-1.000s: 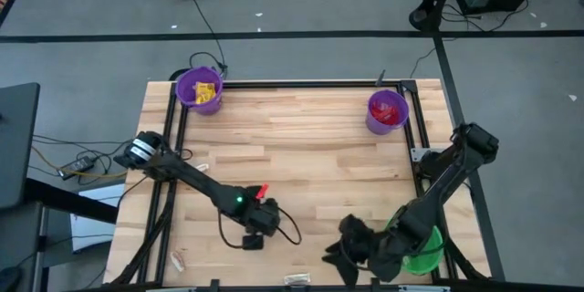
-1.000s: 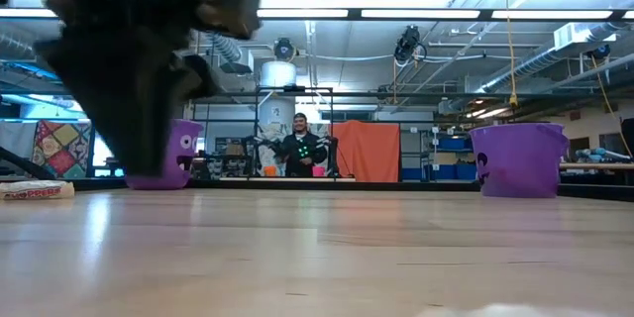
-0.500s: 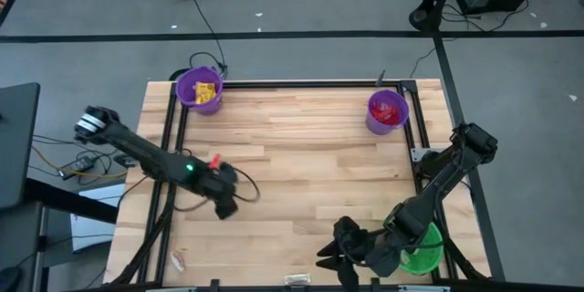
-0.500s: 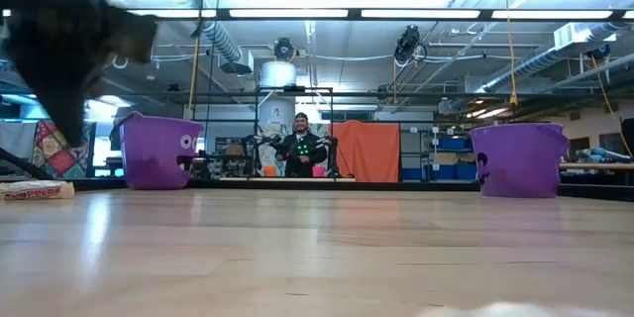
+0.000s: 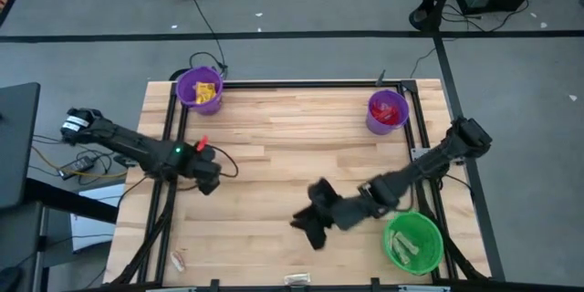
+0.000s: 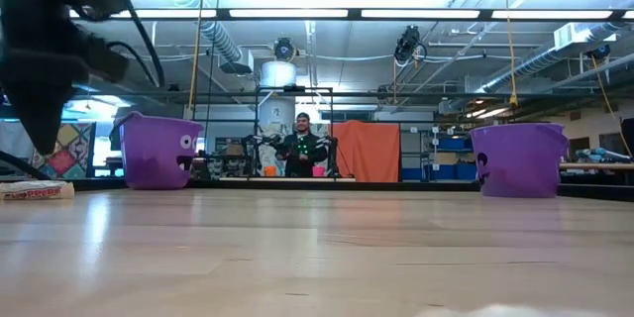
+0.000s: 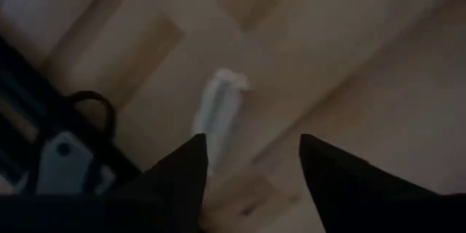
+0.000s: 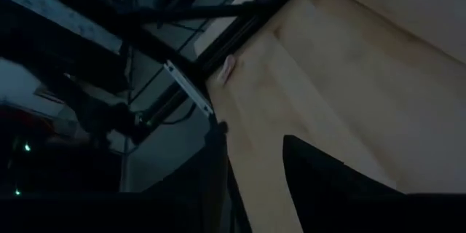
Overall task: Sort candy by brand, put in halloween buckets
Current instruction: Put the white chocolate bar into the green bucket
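Candy (image 7: 220, 109) lies seemingly just beyond left fingers (image 7: 182, 171).

Grey floor (image 5: 301, 9) is surrounding the wood table (image 5: 301, 137), cables (image 5: 205, 18) trailing across it. Beyond the table, strip lights (image 6: 416, 13) are glowing under ducts (image 6: 223, 45); a person (image 6: 302, 149) is standing beside an orange screen (image 6: 369, 152).
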Robot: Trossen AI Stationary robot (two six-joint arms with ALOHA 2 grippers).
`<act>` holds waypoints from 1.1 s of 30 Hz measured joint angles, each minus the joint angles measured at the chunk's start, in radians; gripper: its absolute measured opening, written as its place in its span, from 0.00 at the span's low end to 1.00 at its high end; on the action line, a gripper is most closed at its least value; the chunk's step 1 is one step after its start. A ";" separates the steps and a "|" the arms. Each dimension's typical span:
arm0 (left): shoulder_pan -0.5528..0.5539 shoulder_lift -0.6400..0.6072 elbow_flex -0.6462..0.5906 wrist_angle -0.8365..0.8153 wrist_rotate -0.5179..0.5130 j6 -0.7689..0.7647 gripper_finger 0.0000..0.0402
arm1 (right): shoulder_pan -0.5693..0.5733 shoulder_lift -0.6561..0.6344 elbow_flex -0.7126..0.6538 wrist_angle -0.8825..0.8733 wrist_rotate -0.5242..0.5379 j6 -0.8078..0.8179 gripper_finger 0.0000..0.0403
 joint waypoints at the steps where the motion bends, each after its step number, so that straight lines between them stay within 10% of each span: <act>1: 0.023 0.006 -0.008 0.000 -0.005 0.010 0.56 | -0.022 0.000 0.000 0.006 -0.021 -0.003 0.36; 17: 0.263 0.078 -0.222 0.271 0.117 0.214 0.57 | -0.107 0.000 0.000 0.120 -0.101 -0.040 0.36; 28: 0.259 0.082 -0.136 0.413 0.129 0.215 0.06 | -0.096 0.000 0.000 0.088 -0.097 -0.056 0.36; 33: 0.232 0.078 -0.121 0.816 0.175 0.237 0.08 | -0.086 0.000 0.000 -0.029 -0.003 -0.062 0.36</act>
